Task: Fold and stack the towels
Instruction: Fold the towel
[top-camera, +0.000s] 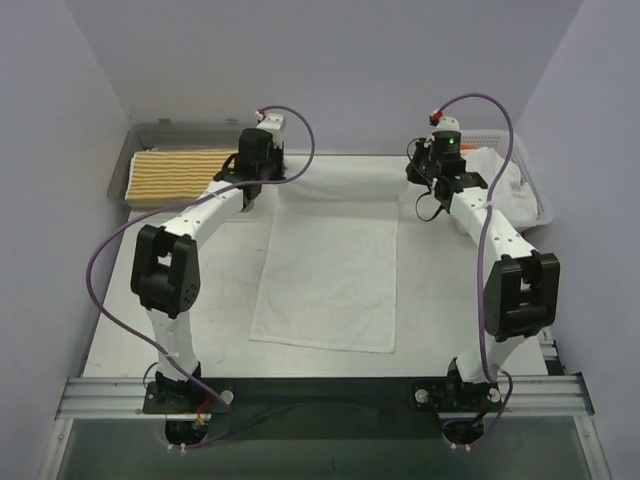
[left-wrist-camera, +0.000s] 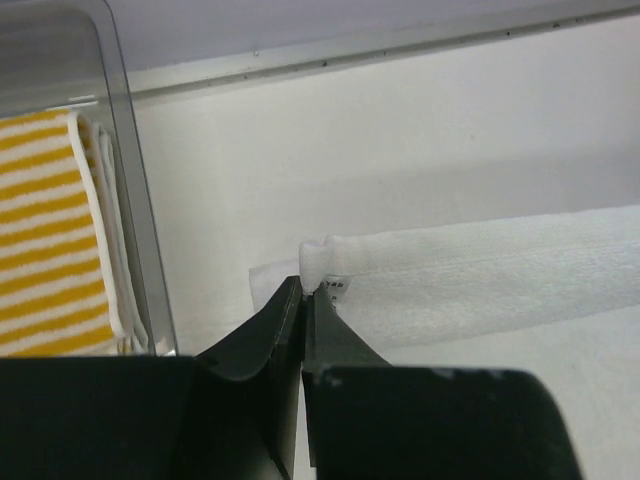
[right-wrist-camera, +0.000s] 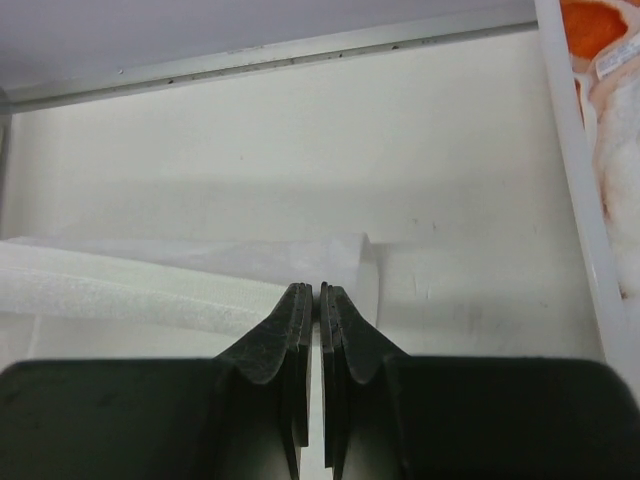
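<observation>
Pinching far left corner of white towel (top-camera: 330, 270), left hand (left-wrist-camera: 308, 290), right hand (right-wrist-camera: 318, 290) closed at opposite corner

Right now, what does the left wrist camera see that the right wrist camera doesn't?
Only the left wrist view: a yellow-striped towel in a clear tray, and the left gripper shut on a corner of the white towel. Only the right wrist view: a white basket rim with orange-and-white cloth inside, and the right gripper shut near that towel's other end. Both: the white towel's raised edge, the table and the metal rail behind.
</observation>
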